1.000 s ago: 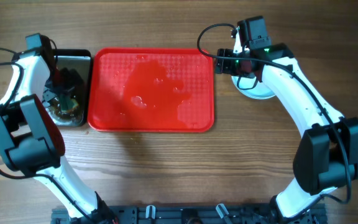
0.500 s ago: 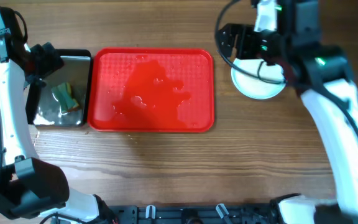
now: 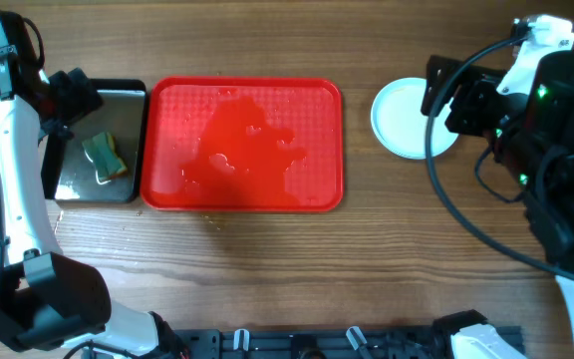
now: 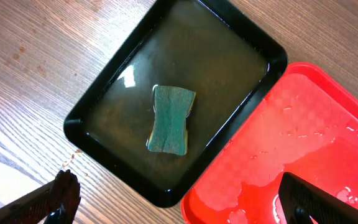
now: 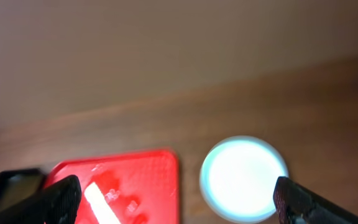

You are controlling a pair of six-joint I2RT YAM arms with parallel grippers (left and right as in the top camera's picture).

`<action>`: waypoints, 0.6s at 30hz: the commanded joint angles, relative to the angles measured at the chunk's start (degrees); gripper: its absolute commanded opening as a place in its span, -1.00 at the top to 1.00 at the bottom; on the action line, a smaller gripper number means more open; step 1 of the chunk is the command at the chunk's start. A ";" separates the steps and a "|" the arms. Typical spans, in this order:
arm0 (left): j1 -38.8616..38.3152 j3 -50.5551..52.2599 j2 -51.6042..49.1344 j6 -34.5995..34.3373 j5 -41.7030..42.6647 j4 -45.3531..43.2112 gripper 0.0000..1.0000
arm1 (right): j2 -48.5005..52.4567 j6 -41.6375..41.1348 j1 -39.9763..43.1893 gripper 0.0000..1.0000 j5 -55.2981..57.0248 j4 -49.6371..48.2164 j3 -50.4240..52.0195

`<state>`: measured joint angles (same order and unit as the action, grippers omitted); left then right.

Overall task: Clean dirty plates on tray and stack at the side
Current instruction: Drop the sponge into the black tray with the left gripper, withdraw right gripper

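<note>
The red tray [image 3: 242,145] lies mid-table, wet and holding no plates; it also shows in the left wrist view [image 4: 309,137] and, blurred, in the right wrist view [image 5: 120,186]. White plates [image 3: 403,120] sit in one pile on the table right of the tray, clean on top; their number cannot be told. They also show in the right wrist view [image 5: 244,179]. My right gripper [image 3: 454,100] [image 5: 182,208] is open and empty, raised high by the pile's right side. My left gripper [image 3: 71,100] [image 4: 182,208] is open and empty, raised above the black pan.
A black pan [image 3: 98,100] [image 4: 179,93] with shallow water stands against the tray's left edge. A green sponge [image 3: 106,156] [image 4: 171,119] lies in it. The pan also shows blurred in the right wrist view [image 5: 8,186]. Bare wood surrounds everything.
My left gripper lifted out of the pan, leaving the sponge there, then held still. My right arm rose from the plate pile and swung right, toward the camera.
</note>
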<state>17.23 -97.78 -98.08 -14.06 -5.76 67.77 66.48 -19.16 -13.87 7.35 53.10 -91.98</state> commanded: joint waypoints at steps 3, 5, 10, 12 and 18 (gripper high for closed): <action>0.26 -0.35 -0.17 -0.09 -0.11 0.02 -1.00 | -9.62 8.90 4.50 -1.00 2.40 -16.20 21.68; 0.26 -0.35 -0.17 -0.09 -0.11 0.02 -1.00 | -15.69 9.66 6.99 -0.99 -2.01 -28.24 34.47; 0.26 -0.35 -0.17 -0.09 -0.11 0.02 -1.00 | -32.92 11.52 10.86 -0.99 -10.73 -51.30 63.36; 0.26 -0.35 -0.17 -0.09 -0.11 0.02 -1.00 | -39.80 11.52 10.95 -0.99 -10.91 -52.43 70.51; 0.26 -0.35 -0.17 -0.09 -0.11 0.02 -1.00 | -57.81 11.63 11.21 -0.99 -10.08 -52.46 85.09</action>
<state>17.23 -97.78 -98.19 -14.06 -5.74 67.81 13.15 -8.64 -3.16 -1.72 0.73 -11.11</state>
